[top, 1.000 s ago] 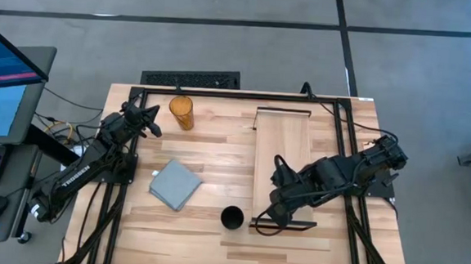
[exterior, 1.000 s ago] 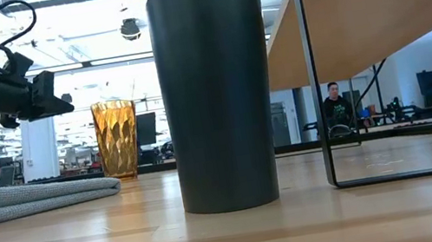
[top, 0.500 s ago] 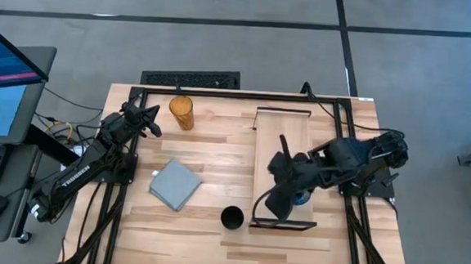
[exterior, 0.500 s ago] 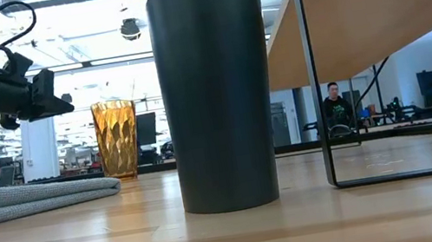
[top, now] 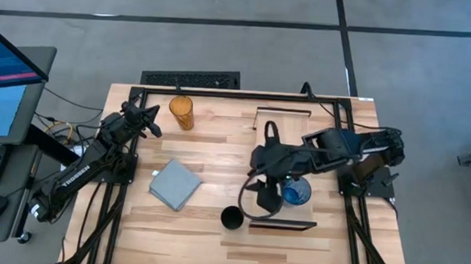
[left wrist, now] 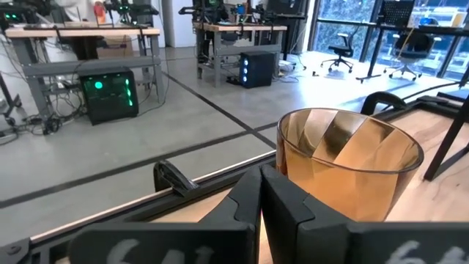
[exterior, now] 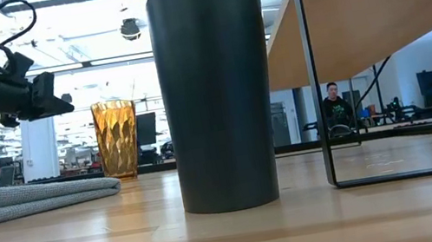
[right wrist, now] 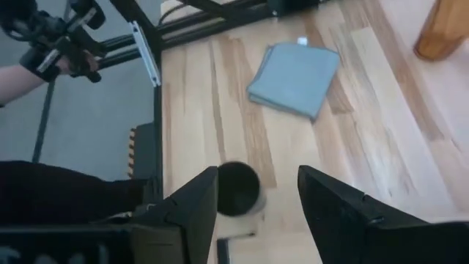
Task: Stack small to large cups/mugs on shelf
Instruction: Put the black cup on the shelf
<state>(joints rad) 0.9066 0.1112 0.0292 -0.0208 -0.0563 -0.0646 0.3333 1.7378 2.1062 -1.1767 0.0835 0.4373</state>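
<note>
The short blue cup (top: pixel 296 192) stands alone on the shelf (top: pixel 282 143), toward its near end, which suits an order that starts with the smallest piece as the base of the sequence. The right hand (top: pixel 253 200) hangs high over the shelf, near its inner long edge and short of the black cup (top: pixel 232 219), which stands close to the counter's near edge beside the shelf's near bracket. Its fingers (right wrist: pixel 192 207) are partly open and grasp nothing, and the right wrist view looks down between them onto the black cup's rim, so the pose reads as a line-up for taking the middle-sized piece next. The amber tumbler (top: pixel 181 112) stands upright near the far edge of the counter, toward its left corner, well apart from the other two; being the tallest, it would sensibly go last. The left hand (top: pixel 149 120) waits just beside that tumbler, its fingers (left wrist: pixel 245 209) pressed together and empty. A folded grey-blue cloth (top: pixel 175 184) lies flat between the tumbler and the black cup, clear of any likely reach path.
</note>
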